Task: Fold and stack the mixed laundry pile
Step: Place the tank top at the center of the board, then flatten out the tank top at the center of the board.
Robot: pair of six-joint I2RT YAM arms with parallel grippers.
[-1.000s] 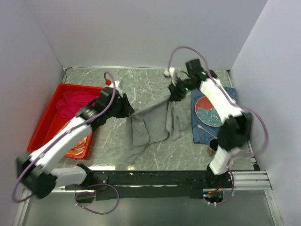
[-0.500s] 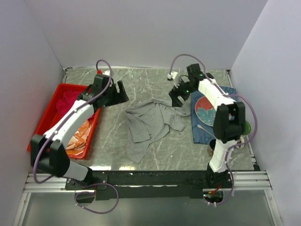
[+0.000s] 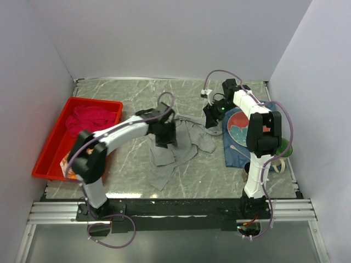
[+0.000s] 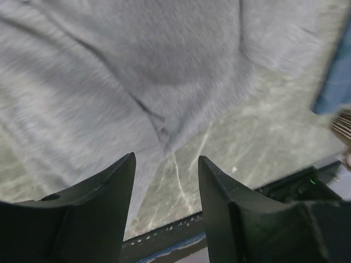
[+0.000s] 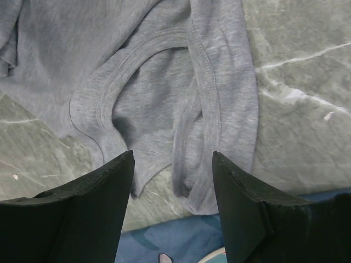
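Grey garment (image 3: 174, 143), crumpled on the counter (image 3: 126, 164), lies directly beneath both grippers. Left gripper (image 4: 166, 159): jaws parted, nothing held, above the garment's left portion. Right gripper (image 5: 173, 154): jaws parted, nothing held, above the neckline (image 5: 126, 57) at the garment's right end, blue placemat (image 3: 233, 156) just to its right. Crimson shirt (image 3: 88, 118) rests in the red tray (image 3: 93, 101), well left of the left gripper.

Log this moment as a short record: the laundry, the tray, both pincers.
grey garment: crumpled on the table, centre, unfolded
crimson shirt: bunched in the red tray, far end
left pincer: open, empty, over the grey garment
right pincer: open, empty, over the garment's neckline
dark blue placemat: right of the garment
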